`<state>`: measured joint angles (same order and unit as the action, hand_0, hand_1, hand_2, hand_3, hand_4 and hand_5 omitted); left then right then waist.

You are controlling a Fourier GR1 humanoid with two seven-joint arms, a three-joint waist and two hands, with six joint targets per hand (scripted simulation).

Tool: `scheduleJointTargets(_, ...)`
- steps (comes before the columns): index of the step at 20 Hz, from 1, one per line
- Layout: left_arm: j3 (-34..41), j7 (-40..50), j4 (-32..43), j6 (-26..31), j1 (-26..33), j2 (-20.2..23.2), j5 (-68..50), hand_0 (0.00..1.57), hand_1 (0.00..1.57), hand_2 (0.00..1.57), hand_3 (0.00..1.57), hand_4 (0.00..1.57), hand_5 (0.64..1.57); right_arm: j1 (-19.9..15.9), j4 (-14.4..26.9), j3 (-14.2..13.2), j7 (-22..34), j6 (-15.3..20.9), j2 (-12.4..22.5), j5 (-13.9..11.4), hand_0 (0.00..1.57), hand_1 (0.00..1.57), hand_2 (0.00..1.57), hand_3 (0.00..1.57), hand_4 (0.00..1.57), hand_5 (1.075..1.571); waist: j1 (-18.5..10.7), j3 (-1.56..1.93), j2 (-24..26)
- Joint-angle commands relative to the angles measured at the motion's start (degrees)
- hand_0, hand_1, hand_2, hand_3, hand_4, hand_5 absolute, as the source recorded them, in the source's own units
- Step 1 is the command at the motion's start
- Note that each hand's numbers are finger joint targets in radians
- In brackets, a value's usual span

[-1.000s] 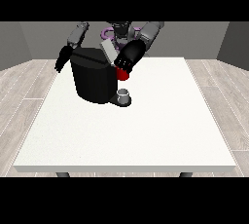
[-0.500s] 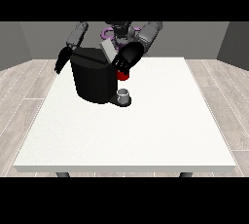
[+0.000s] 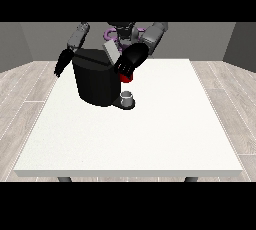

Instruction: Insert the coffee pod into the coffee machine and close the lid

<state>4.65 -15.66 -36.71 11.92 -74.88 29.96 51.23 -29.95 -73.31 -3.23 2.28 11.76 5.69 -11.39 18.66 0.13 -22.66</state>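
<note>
- On top of the white table (image 3: 150, 134) stands one black coffee machine (image 3: 95, 81), toward the far left of the view.
- At the machine's upper right corner sits the hand at the view's right (image 3: 129, 63). It is right at the machine, just above a red thing at the machine (image 3: 126, 78).
- Whether this hand's fingers are curled or straight, I cannot tell, and I cannot tell if it holds anything.
- Below the red thing, a small grey thing (image 3: 128, 97) stands on the machine's dark base. I cannot tell if it is the pod, so I cannot say where the pod is.
- A pale grey flap (image 3: 111, 51) sticks up at a tilt from the machine's top, just left of that hand. It looks like the lid, not shut yet.
- My guess: the next move turns on that flap. It lies just beside the hand at the view's right, so that hand is the nearer one.
- Far off at the machine's other side hangs the hand at the view's left (image 3: 62, 64). It points down with fingers that look straight and hold nothing.
- Count: one table, one machine, one red thing, one grey thing, two hands.
</note>
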Motion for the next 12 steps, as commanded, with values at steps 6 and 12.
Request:
scheduleJointTargets(6, 0.3, -2.2, 0.8, -1.5, 1.1, 1.8, 1.2, 0.0, 0.0, 0.56, 0.46, 0.0, 1.571, 2.7, 0.5, 0.1, -3.3, -0.8, -0.5, 0.8, 0.0, 0.0, 0.0, 0.0, 0.15, 1.571, -0.8, -0.1, 0.3)
scheduleJointTargets(12, 0.3, 1.1, 3.2, 0.1, 2.0, -0.1, 1.6, 0.0, 0.0, 0.33, 0.23, 0.0, 1.571, 2.9, -0.4, 0.7, -0.3, -2.0, -0.4, 1.0, 0.0, 0.0, 0.0, 0.0, 0.0, 1.571, -0.5, -0.1, 3.9)
